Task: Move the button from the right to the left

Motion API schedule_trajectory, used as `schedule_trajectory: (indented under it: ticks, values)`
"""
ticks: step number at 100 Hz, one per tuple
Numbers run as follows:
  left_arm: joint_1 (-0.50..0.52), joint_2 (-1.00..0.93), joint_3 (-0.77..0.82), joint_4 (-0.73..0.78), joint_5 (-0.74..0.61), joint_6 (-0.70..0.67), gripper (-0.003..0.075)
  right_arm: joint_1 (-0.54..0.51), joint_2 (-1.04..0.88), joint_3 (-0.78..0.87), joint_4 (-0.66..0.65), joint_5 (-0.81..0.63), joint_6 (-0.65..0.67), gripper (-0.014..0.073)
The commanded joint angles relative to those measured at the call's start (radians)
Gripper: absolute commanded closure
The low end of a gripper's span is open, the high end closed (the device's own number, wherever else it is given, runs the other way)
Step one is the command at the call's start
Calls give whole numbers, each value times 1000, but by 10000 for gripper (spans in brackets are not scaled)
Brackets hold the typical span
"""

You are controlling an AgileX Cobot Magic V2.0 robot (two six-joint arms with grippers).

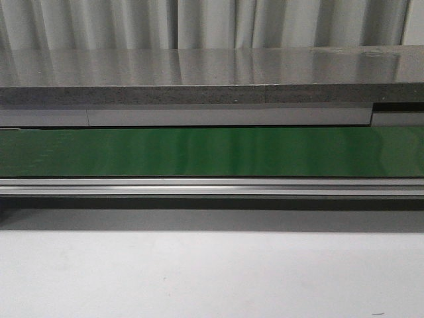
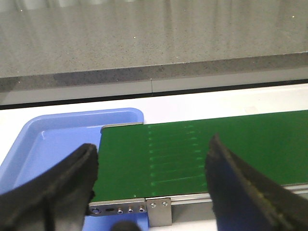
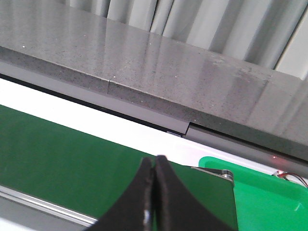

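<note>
Button: not visible in any view. Left gripper (image 2: 151,185) spread wide over the belt (image 2: 202,149) end beside the blue tray (image 2: 53,139) (receiving position, likely). Right gripper (image 3: 155,192) fingers pressed together, empty, near the green bin (image 3: 269,197).

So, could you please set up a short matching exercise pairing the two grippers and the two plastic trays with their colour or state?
Things:
1. left gripper
2. right gripper
3. shallow plastic tray at the left end of the green conveyor belt
4. plastic tray at the right end of the green conveyor belt

Matches:
A. green
B. open
C. blue
D. shut, holding nothing

Pairs: 1-B, 2-D, 3-C, 4-A
</note>
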Motion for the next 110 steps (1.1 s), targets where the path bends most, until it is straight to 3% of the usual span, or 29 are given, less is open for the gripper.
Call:
schedule_trajectory:
  ticks: [1, 16, 31, 110]
  values:
    - [-8, 2, -26, -13, -66, -4, 366, 2, 6, -24, 11, -80, -6, 652]
    - [-8, 2, -26, -13, -68, -4, 510, 2, 6, -24, 11, -80, -6, 652]
    - [-8, 2, -26, -13, -68, -4, 718, 2, 6, -24, 11, -80, -6, 652]
    - [-8, 2, -21, -14, -72, -4, 715, 2, 6, -24, 11, -80, -6, 652]
